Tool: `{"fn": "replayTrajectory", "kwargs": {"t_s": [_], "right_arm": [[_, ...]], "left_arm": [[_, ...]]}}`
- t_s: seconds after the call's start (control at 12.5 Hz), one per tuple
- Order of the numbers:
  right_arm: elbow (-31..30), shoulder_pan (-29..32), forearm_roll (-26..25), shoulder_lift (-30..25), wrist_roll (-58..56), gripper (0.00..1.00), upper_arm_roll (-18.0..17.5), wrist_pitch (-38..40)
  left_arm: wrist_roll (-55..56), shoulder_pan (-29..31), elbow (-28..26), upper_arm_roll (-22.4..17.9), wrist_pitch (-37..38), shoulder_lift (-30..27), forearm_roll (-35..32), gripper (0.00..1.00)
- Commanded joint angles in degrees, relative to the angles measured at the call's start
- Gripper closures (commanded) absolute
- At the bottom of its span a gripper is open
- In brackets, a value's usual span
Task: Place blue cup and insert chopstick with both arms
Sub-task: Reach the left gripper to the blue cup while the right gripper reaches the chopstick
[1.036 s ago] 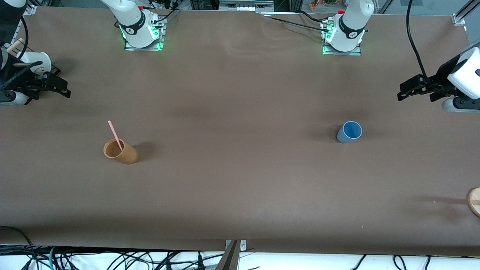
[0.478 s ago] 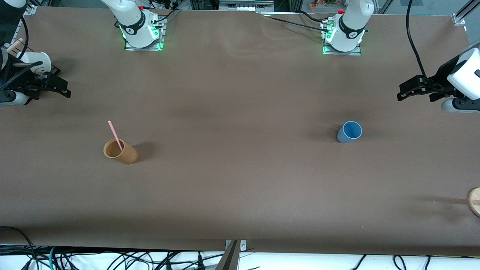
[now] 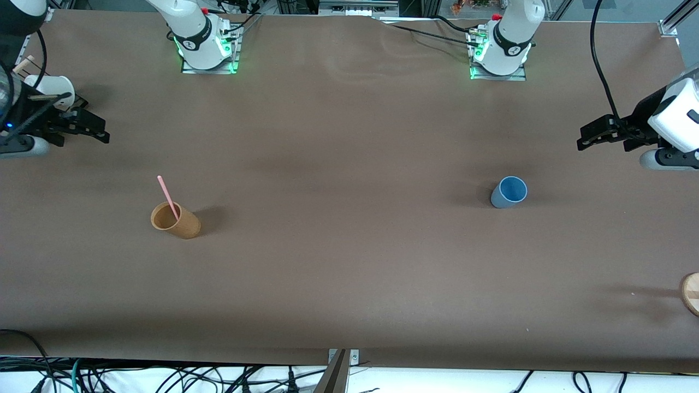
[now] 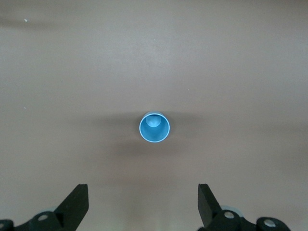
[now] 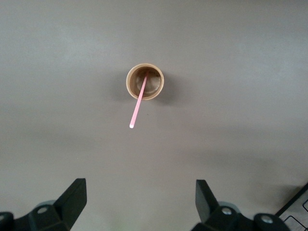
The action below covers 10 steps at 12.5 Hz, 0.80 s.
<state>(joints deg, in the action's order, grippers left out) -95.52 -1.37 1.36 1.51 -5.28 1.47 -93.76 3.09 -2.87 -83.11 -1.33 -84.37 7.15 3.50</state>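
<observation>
Blue cup point(image 3: 509, 191): standing upright toward the left arm's end.
Chopstick point(image 3: 168, 197): leaning inside the tan cup point(image 3: 175, 220), right arm's end.
Left gripper point(image 3: 604, 132): hovering spread, empty, at the table edge.
Right gripper point(image 3: 83, 127): hovering spread, empty, at the other end's edge.

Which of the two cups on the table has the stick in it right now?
The orange-tan cup toward the right arm's end of the table: the thin pink chopstick leans out of it. The small blue tapered cup is empty.
</observation>
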Motion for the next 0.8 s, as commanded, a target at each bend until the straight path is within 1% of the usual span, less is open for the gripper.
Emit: {"fn": "replayTrajectory", "kwargs": {"t_s": [0.0, 0.32, 0.48, 0.64, 0.72], "right_arm": [[0.25, -0.39, -0.48, -0.01, 0.71, 0.00, -0.06, 0.68], [0.34, -0.39, -0.56, 0.87, 0.80, 0.00, 0.03, 0.77], [0.77, -0.30, -0.48, 1.74, 0.71, 0.00, 0.12, 0.68], [0.78, -0.22, -0.65, 2.62, 0.89, 0.00, 0.20, 0.50], [0.78, -0.04, -0.48, 3.23, 0.89, 0.00, 0.20, 0.59]], "left_arm": [[-1.16, 0.58, 0.49, 0.10, 0.35, 0.58, 0.54, 0.00], [-0.98, 0.76, 0.49, 0.01, 0.08, 2.68, 0.37, 0.00], [-1.15, 1.28, 0.49, -0.25, 0.08, 5.40, 0.45, 0.00], [-1.24, 1.99, 0.49, -0.17, -1.84, 8.48, 0.37, 0.00], [-1.24, 1.38, 0.40, 0.01, -2.90, 9.45, 0.02, 0.00]]}}
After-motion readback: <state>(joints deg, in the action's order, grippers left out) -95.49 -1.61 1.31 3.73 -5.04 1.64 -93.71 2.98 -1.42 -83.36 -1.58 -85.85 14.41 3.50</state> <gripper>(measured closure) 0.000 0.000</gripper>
